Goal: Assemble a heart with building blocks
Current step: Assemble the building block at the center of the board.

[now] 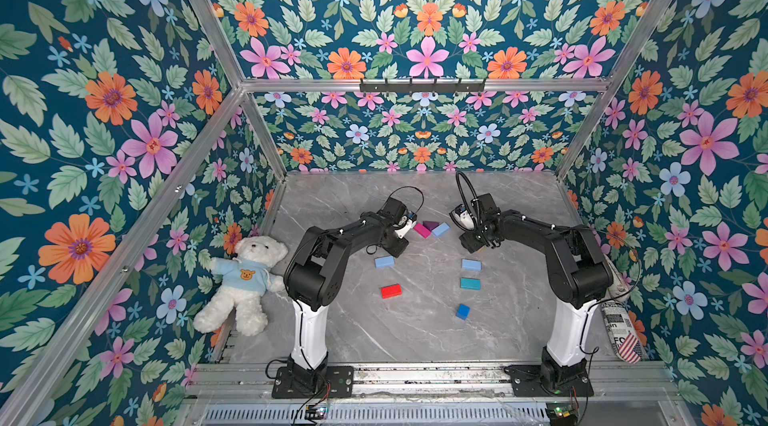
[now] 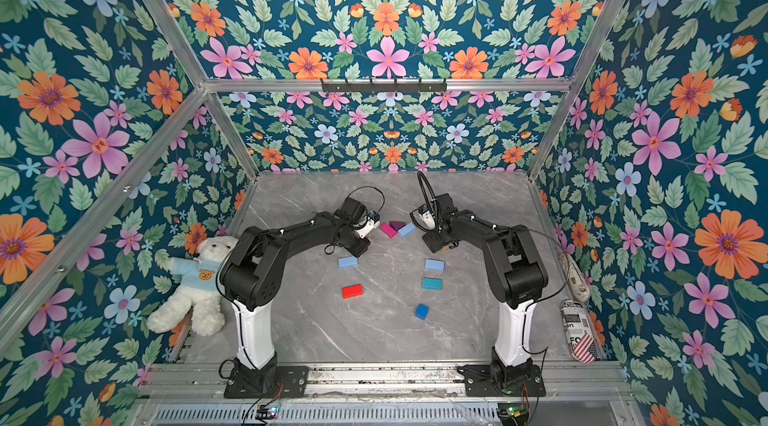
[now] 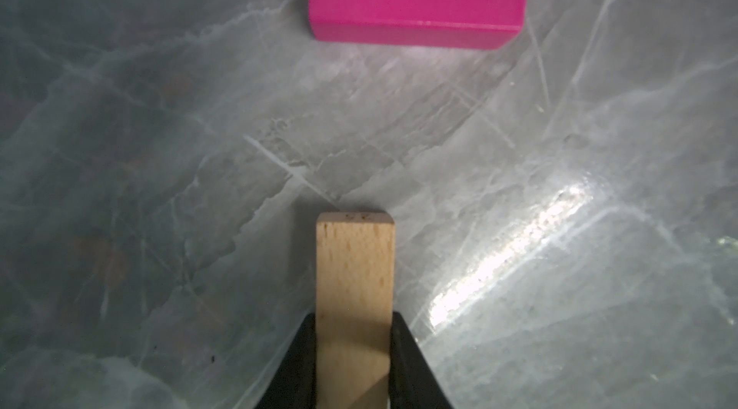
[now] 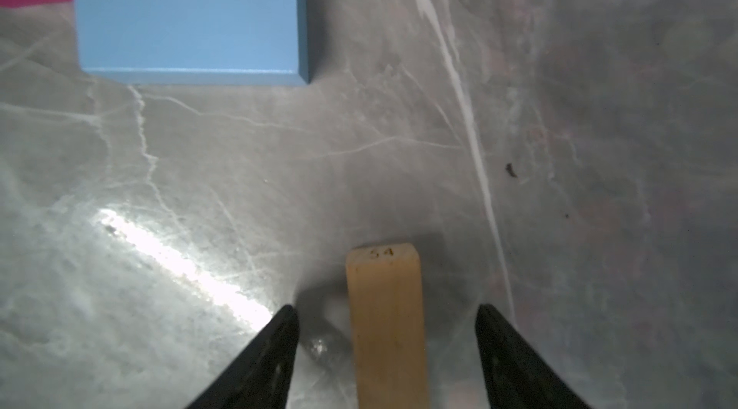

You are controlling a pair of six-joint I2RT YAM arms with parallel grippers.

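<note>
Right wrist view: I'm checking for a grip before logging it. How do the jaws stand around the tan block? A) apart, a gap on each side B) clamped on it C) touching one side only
A: the right gripper has its jaws apart from the tan block, with grey table showing on each side of it.

Grey marble table carries 8 painted building blocks, perhaps more hidden.

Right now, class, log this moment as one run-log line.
left gripper: shut on tan block | right gripper: open around other tan block | build: magenta block, purple wedge, light blue block grouped
</note>
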